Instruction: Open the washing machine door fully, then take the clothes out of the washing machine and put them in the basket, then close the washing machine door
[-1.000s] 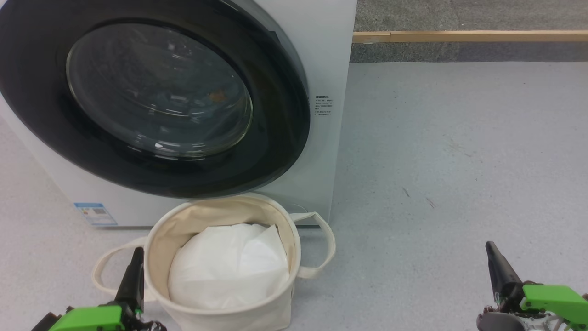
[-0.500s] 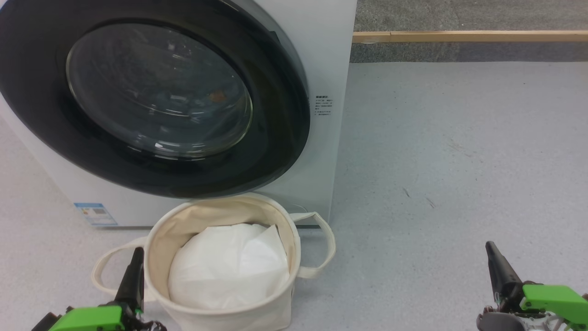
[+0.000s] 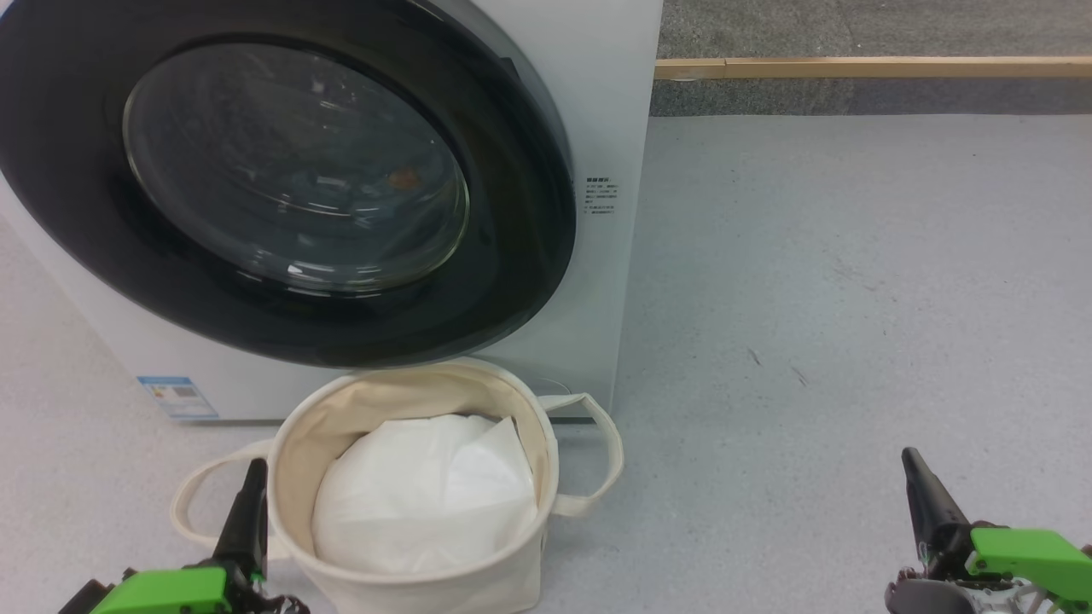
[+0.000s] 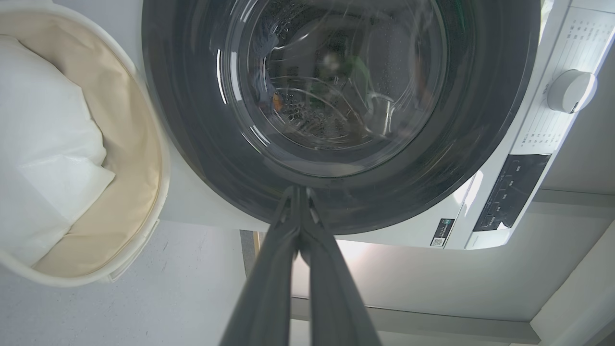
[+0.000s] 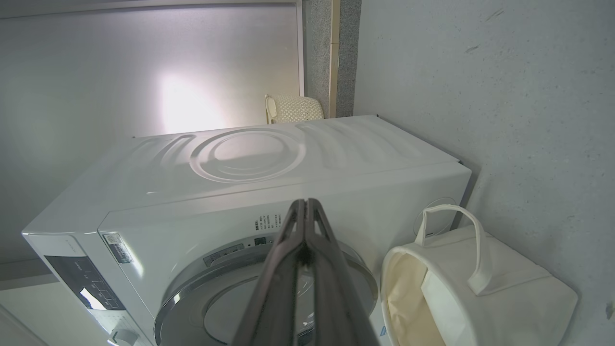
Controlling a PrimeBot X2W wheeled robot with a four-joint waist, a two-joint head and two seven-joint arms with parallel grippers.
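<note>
The white washing machine (image 3: 610,102) has its round door (image 3: 512,256), with black rim and clear glass, shut. The cream cloth basket (image 3: 409,399) stands upright just in front, below the door, with a white sheet (image 3: 426,495) inside.

Nothing can be read. The white front-loading washing machine (image 3: 614,128) carries a small block of dark print (image 3: 601,198) beside its round black-rimmed glass door (image 3: 529,256), a blue sticker (image 3: 177,396) near its bottom edge and a dark control panel (image 4: 511,192) with pale marks, all too small to make out.
</note>
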